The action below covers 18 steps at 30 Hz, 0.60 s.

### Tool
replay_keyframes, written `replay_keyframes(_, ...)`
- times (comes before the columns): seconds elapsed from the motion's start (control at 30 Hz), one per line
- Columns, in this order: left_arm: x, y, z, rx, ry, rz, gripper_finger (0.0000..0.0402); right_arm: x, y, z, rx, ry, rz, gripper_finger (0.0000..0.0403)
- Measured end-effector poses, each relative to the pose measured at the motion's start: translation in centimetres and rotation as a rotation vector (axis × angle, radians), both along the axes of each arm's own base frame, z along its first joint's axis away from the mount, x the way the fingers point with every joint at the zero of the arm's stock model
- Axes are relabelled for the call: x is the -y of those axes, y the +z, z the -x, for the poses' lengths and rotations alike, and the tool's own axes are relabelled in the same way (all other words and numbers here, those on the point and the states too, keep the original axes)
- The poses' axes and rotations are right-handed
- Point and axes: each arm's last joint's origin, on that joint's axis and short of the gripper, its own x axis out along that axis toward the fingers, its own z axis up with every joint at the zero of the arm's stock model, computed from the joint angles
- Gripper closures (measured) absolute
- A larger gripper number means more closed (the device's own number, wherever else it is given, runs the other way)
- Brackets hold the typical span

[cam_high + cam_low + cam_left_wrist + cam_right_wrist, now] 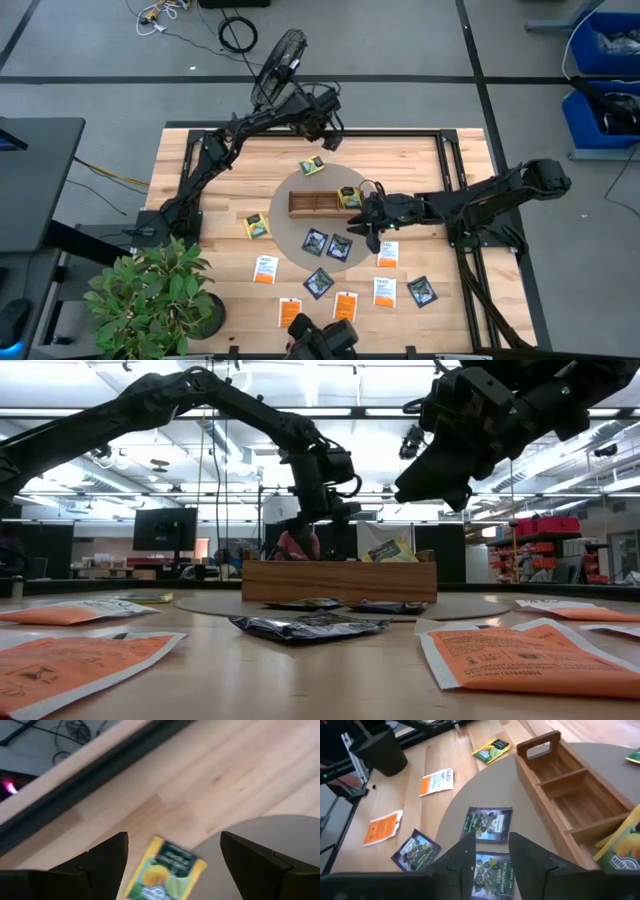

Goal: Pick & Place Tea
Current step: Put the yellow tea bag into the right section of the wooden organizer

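Note:
A yellow-green tea packet (165,870) lies flat on the wood near the table's far edge (312,166). My left gripper (173,837) hangs over it, pointing steeply down and open, one finger to each side and clear of it. Another yellow-green packet (625,845) stands tilted in the right end compartment of the wooden tray (320,203). My right gripper (491,840) hovers open and empty just near of that tray end (362,215), above two dark packets (488,824). More tea packets lie flat across the table's near half: dark (319,282), white with orange (265,268), orange (345,305) and yellow-green (259,227).
The tray stands on a round grey mat (292,232) at the table's middle. A potted plant (160,290) fills the near left corner. Black frame rails (300,130) run along the table's edges. A camera mount (322,338) sits at the near edge.

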Motion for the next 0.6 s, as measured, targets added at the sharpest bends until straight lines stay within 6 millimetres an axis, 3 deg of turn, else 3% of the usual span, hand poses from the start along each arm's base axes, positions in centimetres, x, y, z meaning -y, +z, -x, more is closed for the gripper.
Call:
replay_keyframes(0.3,1.0,-5.1,-1.1,-0.105,-0.042,0.099,0.0081,-0.4,-0.1,0.1,-0.009,-0.002,0.016,0.0277)
replay_keyframes(0.6,0.7,-5.5,-0.9,-0.060,-0.060,0.211,0.0081,-0.4,0.0,0.1,-0.003,-0.002,0.017,0.0277)
